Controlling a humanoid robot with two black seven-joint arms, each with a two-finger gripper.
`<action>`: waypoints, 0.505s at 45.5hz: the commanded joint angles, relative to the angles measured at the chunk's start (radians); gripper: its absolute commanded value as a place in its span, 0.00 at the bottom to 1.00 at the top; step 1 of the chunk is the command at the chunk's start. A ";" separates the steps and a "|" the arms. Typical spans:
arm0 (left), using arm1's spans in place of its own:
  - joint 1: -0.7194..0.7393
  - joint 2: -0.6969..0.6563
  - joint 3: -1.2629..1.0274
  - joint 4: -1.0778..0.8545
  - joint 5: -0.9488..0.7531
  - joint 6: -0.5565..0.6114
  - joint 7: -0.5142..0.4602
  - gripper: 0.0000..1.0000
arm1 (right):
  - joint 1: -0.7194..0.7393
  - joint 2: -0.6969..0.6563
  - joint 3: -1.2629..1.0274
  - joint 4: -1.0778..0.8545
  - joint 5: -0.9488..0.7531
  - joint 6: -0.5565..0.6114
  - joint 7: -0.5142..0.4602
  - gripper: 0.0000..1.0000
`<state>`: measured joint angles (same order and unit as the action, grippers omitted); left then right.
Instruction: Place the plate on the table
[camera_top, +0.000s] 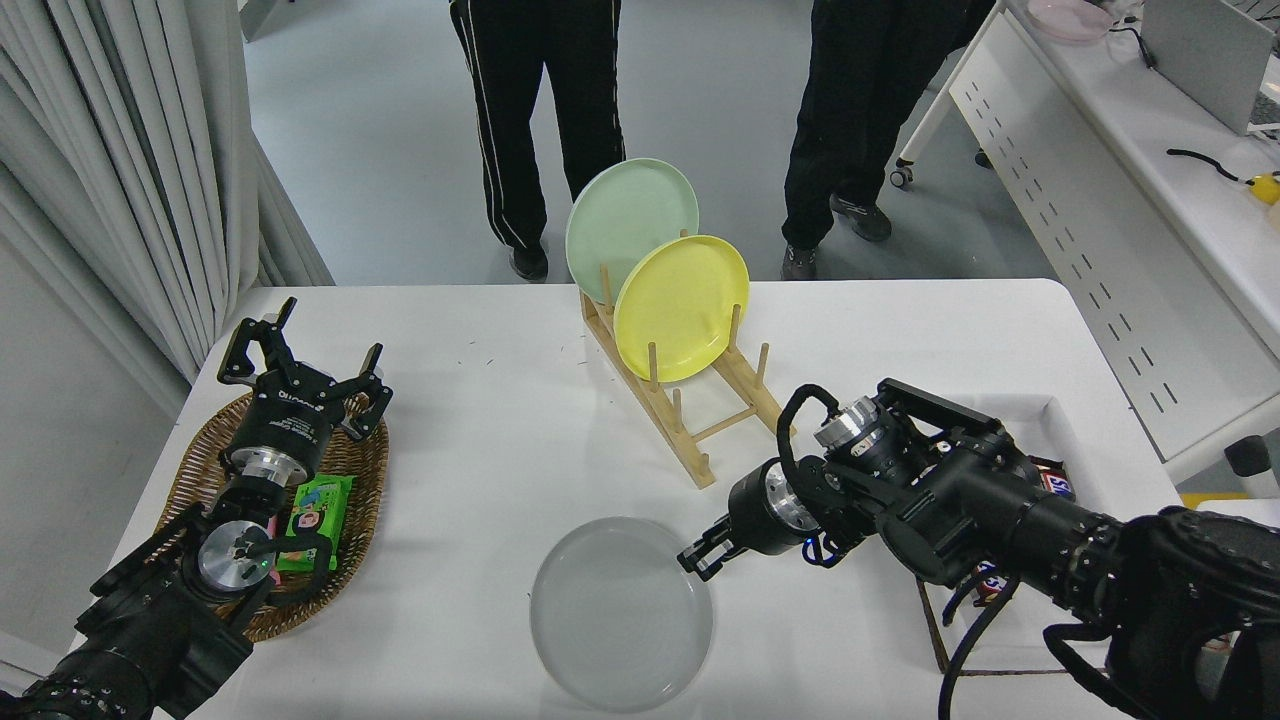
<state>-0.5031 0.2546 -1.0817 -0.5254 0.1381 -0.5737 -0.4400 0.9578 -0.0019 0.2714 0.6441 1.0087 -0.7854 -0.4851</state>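
The light-grey plate (620, 612) lies flat on the white table (480, 450) near its front edge. My right gripper (698, 558) reaches in from the right and is shut on the plate's upper right rim, low over the tabletop. My left gripper (300, 350) is parked open over the wicker basket at the left, holding nothing.
A wooden rack (690, 410) at the table's middle back holds a yellow plate (682, 306) and a pale green plate (630, 225). The wicker basket (360, 470) holds a green packet (315, 520). A white tray (1060, 415) with candy bars sits at the right. Two people stand beyond the far edge.
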 joint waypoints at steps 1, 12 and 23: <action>0.000 0.000 0.000 -0.001 0.000 0.000 0.000 1.00 | 0.001 -0.004 -0.004 0.000 -0.005 0.000 0.000 0.00; 0.000 0.000 -0.001 0.001 0.000 0.000 0.000 1.00 | 0.004 -0.012 -0.005 0.000 -0.012 0.000 0.000 0.00; 0.000 0.000 0.000 -0.001 0.000 0.000 0.000 1.00 | 0.001 -0.010 -0.001 -0.001 -0.013 0.000 0.000 0.00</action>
<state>-0.5031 0.2546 -1.0818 -0.5254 0.1381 -0.5737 -0.4400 0.9603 -0.0124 0.2679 0.6437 0.9983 -0.7854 -0.4849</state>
